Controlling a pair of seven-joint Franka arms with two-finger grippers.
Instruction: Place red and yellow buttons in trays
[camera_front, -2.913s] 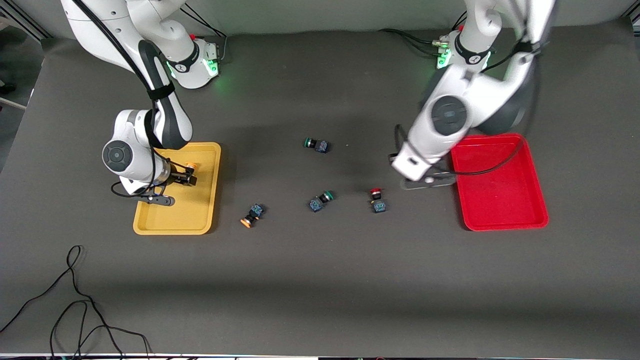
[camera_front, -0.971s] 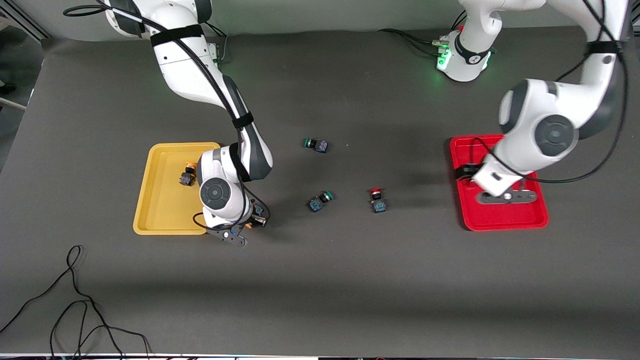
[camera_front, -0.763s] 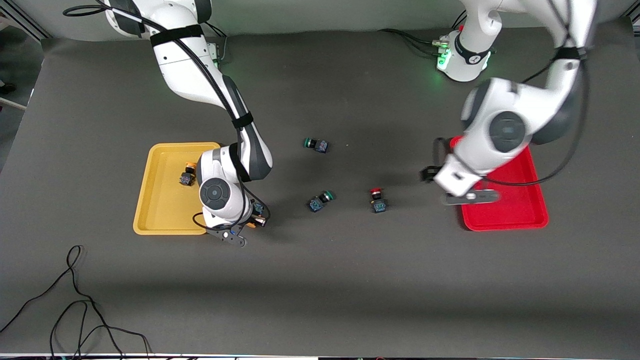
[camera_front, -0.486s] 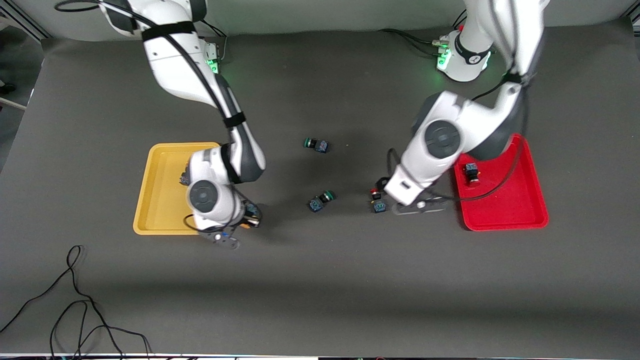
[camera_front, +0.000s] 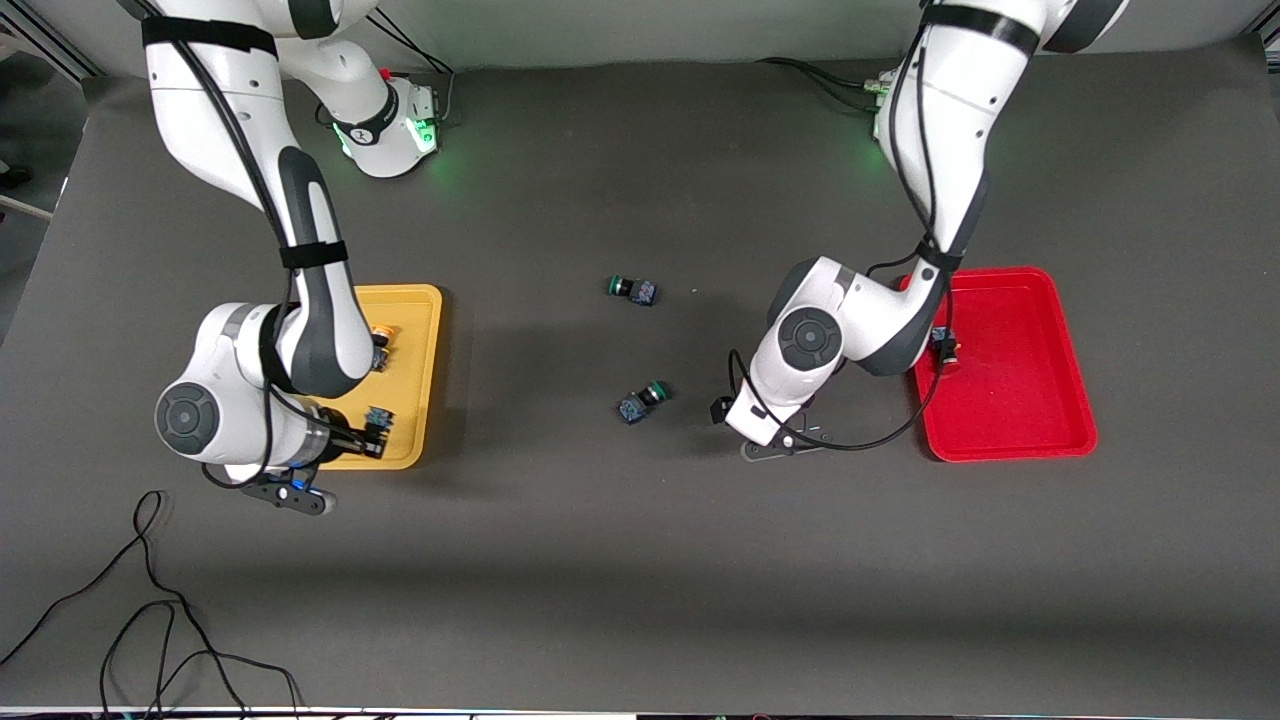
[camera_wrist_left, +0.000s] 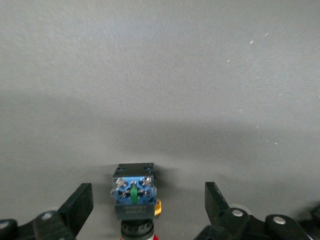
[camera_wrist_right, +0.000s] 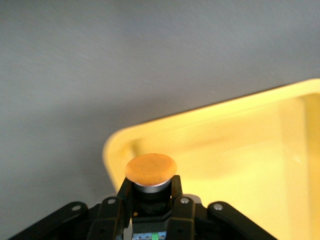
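Note:
My right gripper (camera_front: 368, 432) is shut on a yellow button (camera_wrist_right: 151, 168) and holds it over the corner of the yellow tray (camera_front: 412, 372) nearest the front camera; that tray also shows in the right wrist view (camera_wrist_right: 240, 145). Another yellow button (camera_front: 378, 335) lies in that tray, partly hidden by the arm. My left gripper (camera_front: 750, 410) is low over the table beside the red tray (camera_front: 1010, 400), open, its fingers (camera_wrist_left: 80, 207) on either side of a red button (camera_wrist_left: 133, 192) lying on the table. My left arm hides that button in the front view. A second red button (camera_front: 943, 346) lies in the red tray.
Two green-capped buttons lie mid-table, one (camera_front: 633, 289) farther from the front camera and one (camera_front: 640, 402) nearer, toward the right arm's end from my left gripper. Black cables (camera_front: 150, 600) lie on the table's near corner at the right arm's end.
My right gripper closed on the yellow button on the table and carried it over the yellow tray. My left gripper left a red button in the red tray and moved to the red button on the table.

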